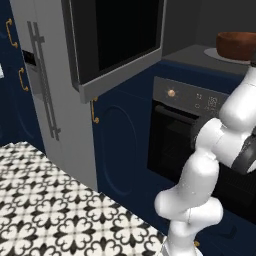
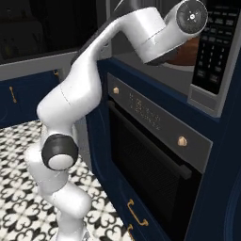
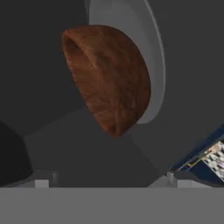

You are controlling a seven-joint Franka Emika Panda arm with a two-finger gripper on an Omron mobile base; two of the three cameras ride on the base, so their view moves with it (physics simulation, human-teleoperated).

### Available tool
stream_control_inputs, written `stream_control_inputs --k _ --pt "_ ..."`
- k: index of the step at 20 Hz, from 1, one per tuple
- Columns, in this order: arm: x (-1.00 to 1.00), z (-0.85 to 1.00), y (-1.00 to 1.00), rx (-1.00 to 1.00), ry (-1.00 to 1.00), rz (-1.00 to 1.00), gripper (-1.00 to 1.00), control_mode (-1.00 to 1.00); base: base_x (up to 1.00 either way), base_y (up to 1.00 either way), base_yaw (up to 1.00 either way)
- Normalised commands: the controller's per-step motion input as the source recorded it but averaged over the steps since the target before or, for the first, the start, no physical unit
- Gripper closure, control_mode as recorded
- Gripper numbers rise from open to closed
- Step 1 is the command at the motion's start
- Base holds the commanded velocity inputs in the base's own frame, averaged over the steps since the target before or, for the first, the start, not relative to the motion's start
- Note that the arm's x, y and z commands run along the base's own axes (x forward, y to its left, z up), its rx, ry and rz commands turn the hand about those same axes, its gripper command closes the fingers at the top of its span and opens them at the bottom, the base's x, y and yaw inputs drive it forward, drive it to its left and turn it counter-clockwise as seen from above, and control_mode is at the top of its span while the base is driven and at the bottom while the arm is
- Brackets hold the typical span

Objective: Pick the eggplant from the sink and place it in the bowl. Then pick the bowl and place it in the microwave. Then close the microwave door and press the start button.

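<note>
The bowl (image 3: 109, 76) sits on the round pale plate (image 3: 153, 57) inside the microwave (image 1: 200, 52), and the microwave door (image 1: 117, 42) hangs wide open to the left above the oven (image 1: 187, 130). In the hand view the gripper (image 3: 109, 183) is spread open, fingertips (image 3: 41, 181) wide at either side. The bowl lies ahead of them, clear of both, touching neither.

The white arm (image 2: 70, 103) rises before the black oven (image 2: 155, 160), hiding most of the bowl (image 2: 188, 54).
</note>
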Motion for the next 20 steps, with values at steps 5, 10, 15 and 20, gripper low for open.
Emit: stream_control_inputs --k 5,10,15,20 --pt "-0.79 -0.81 1.00 -0.21 -0.84 0.02 -1.00 -1.00 0.00 0.00 0.00" --pt "-0.60 0.00 1.00 -0.20 -0.29 0.00 -1.00 -1.00 0.00 0.00 0.00" --pt "-0.75 0.00 0.97 -0.21 -0.04 -0.07 -1.00 -1.00 0.00 0.00 0.00" --pt "-0.91 0.08 0.86 -0.16 0.00 -0.08 -1.00 -1.00 0.00 0.00 0.00"
